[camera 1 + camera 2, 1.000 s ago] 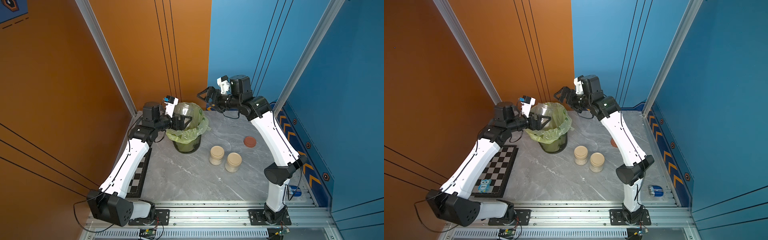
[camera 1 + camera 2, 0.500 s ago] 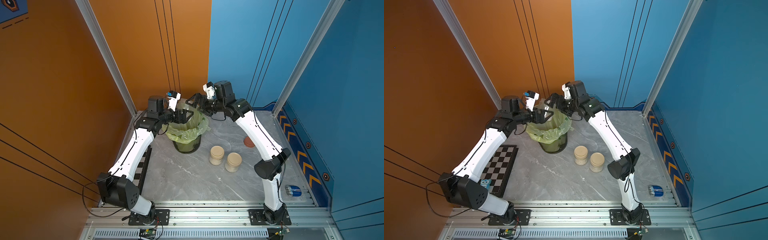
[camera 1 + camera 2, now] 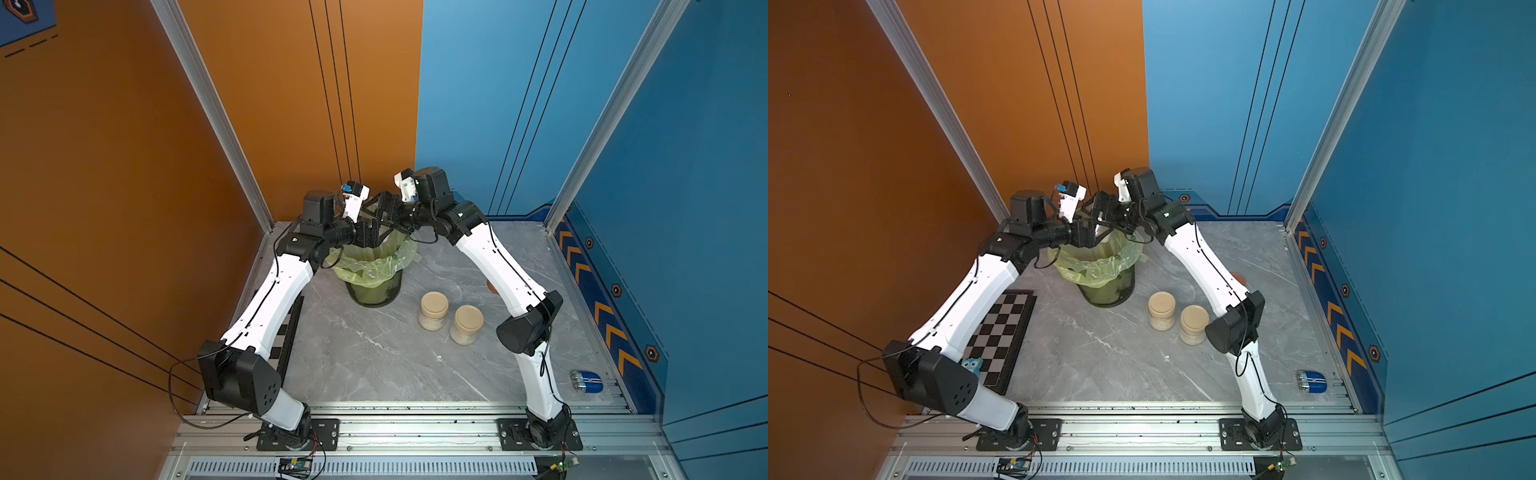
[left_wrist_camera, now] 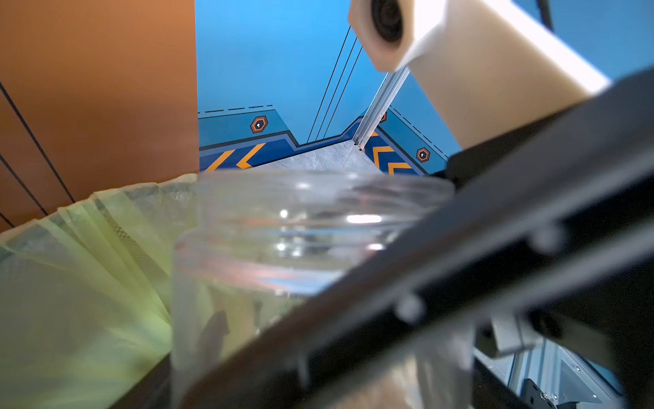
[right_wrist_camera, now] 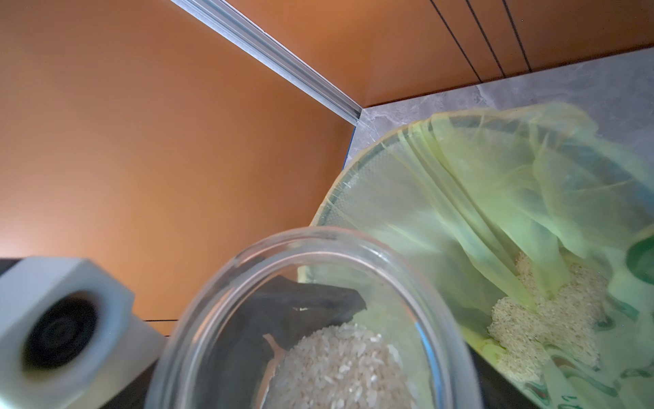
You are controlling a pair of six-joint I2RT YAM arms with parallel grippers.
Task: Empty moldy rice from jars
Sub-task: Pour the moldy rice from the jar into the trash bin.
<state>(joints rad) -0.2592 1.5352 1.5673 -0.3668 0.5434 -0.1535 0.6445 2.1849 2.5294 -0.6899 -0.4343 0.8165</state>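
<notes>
1. Grey marble tabletop (image 3: 374, 365) carries the dark bin lined with a pale green bag (image 3: 374, 266). Both grippers meet just above its mouth, so keep your work centred there.
2. You have the small clear lidless jar (image 5: 318, 237) off the table and over the bin. A mound of off-white moldy rice (image 5: 339, 364) sits inside it, and more rice lies down in the bag.
3. Your left gripper (image 3: 374, 232) appears to be pinching the jar's body. Your right gripper (image 3: 380, 212) has a black finger lying along the jar wall. I cannot tell whether its fingers press the jar.
4. Make sure one grip is firm before you loosen the other, since a smooth clear wall probably slips easily.
5. Tip the mouth slowly toward the bag's middle and keep the rim inside the bag's edge so no grains scatter.
6. Leave the two clear jars with beige round lids (image 3: 434, 309) alone for now. They stand closed near the bin.
</notes>
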